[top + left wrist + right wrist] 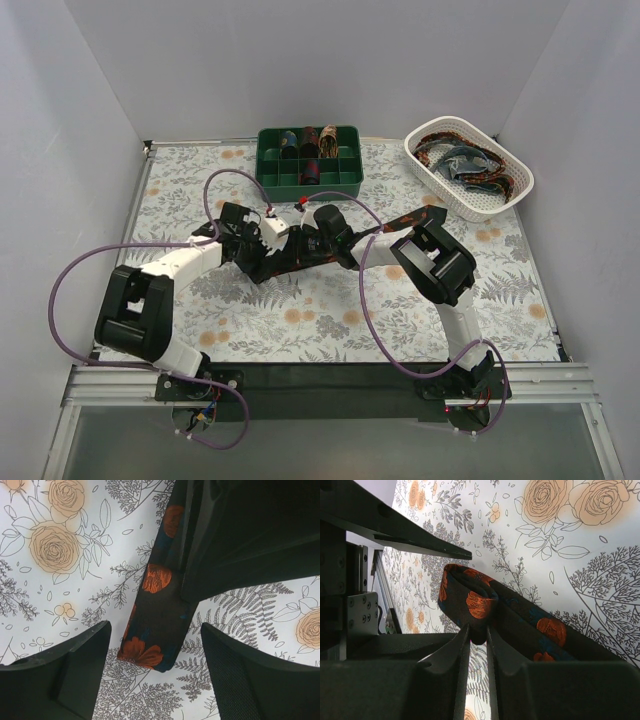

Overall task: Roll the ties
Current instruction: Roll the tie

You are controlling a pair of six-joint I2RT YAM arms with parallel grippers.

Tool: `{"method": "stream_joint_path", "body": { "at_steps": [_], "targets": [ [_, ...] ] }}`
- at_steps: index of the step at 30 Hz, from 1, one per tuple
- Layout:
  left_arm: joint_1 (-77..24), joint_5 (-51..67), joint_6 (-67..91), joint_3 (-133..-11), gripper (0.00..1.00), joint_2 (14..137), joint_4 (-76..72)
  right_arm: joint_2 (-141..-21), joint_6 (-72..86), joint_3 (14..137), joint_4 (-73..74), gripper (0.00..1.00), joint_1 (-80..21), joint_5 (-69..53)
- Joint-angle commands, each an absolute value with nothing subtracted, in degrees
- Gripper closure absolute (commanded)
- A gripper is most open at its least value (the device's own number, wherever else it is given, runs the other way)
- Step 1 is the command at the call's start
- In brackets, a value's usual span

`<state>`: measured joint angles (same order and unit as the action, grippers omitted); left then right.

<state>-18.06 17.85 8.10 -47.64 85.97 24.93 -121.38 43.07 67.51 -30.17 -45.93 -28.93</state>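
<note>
A dark tie with orange-red flowers (160,585) lies on the floral mat, and its narrow end rests between the fingers of my left gripper (155,625). Those fingers stand open on either side of it without touching. My right gripper (478,630) is shut on a folded bend of the same tie (475,600). In the top view the two grippers, left (262,258) and right (300,250), meet at the middle of the mat. From there the tie (405,218) trails off to the right.
A green compartment tray (308,190) with rolled ties (310,140) stands at the back centre. A white basket (425,170) holding loose ties (465,165) sits at the back right. Purple cables (365,300) loop over the mat. White walls enclose the table.
</note>
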Motion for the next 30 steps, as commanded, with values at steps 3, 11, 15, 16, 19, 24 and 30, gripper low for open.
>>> {"method": "stream_joint_path", "body": {
  "at_steps": [3, 11, 15, 16, 19, 24, 30],
  "targets": [
    [-19.1, 18.8, 3.5, -50.1, 0.35, 87.3, 25.8, -121.6, 42.1, 69.0, -32.3, 0.78, -46.1, -30.0],
    [-21.0, 16.5, 2.0, -49.6, 0.45, 90.2, 25.2, -121.0, 42.1, 68.6, -32.3, 0.78, -46.1, -30.0],
    [-21.4, 16.0, 1.2, -48.6, 0.5, 90.3, 24.8, -120.2, 41.8, 67.9, -32.3, 0.76, -45.8, -29.8],
    [-21.4, 16.0, 1.1, -48.3, 0.52, 90.3, 24.6, -120.0, 41.8, 67.7, -32.3, 0.76, -45.9, -29.7],
    [-21.5, 16.0, 0.8, -47.6, 0.55, 89.8, 24.4, -119.1, 41.8, 66.9, -32.3, 0.68, -45.5, -29.5],
    [-21.5, 15.9, 0.3, -46.8, 0.59, 88.9, 24.4, -117.9, 41.8, 66.4, -32.3, 0.59, -44.7, -29.2],
    [-21.6, 16.7, -1.2, -45.4, 0.64, 87.6, 24.5, -117.1, 42.1, 66.4, -32.4, 0.56, -44.6, -29.4]
  ]
}}
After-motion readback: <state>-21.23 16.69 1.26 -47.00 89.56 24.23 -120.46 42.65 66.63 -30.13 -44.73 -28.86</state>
